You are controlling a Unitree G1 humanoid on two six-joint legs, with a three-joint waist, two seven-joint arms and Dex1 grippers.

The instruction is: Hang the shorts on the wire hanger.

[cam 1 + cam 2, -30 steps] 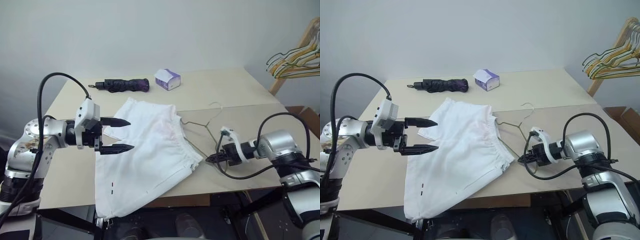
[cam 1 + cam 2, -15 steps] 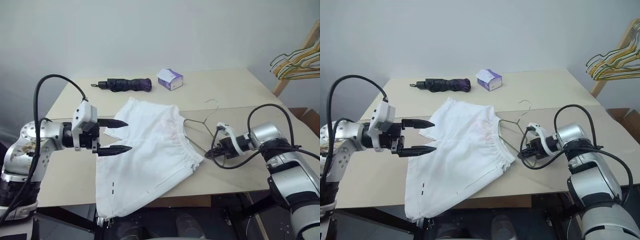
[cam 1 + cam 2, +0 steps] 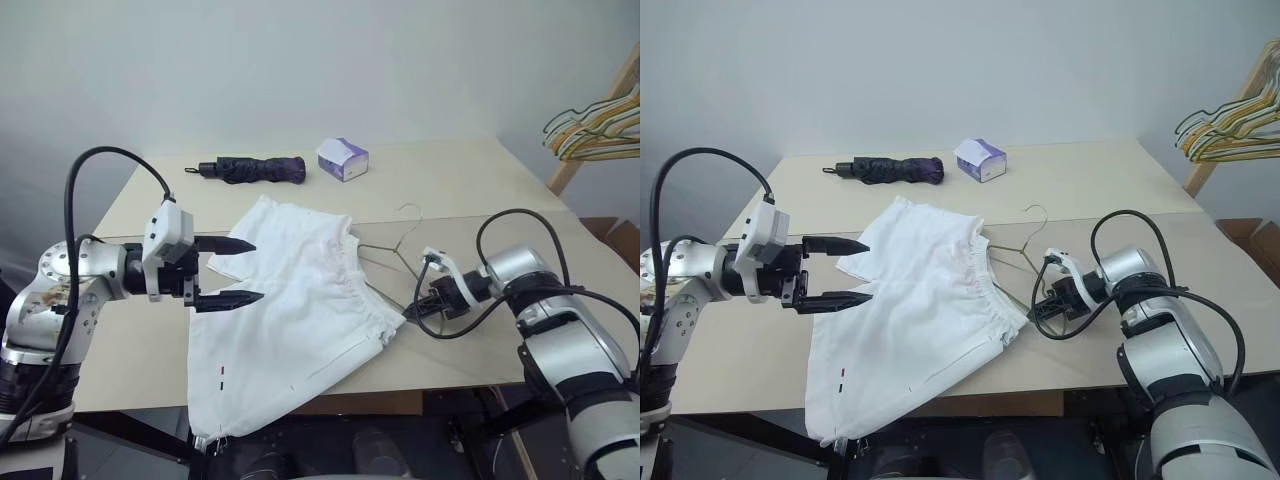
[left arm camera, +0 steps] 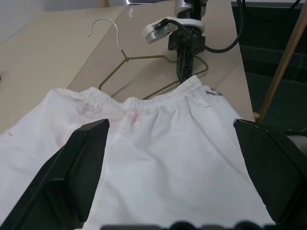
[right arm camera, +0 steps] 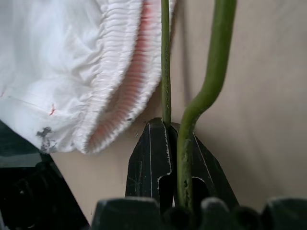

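A: Where are the shorts (image 3: 300, 310) placed, and how much room is left around them?

B: They are spread flat on the table (image 3: 470, 180), with the near leg's hem draped over the near edge. Bare tabletop is seen on both sides, while a folded umbrella (image 3: 250, 169) and a tissue box (image 3: 342, 159) are kept well apart at the far side.

A: And the wire hanger (image 3: 1015, 255)?

B: It is laid with one end inside the waistband, its hook pointed toward the far edge and its long bar run into the waistband opening.

A: The grippers?

B: The right gripper (image 5: 169, 143) is clenched on the hanger's wire, as is made plain in the right wrist view. The left gripper (image 3: 240, 271) is held spread wide above the shorts' left edge, with nothing grasped.
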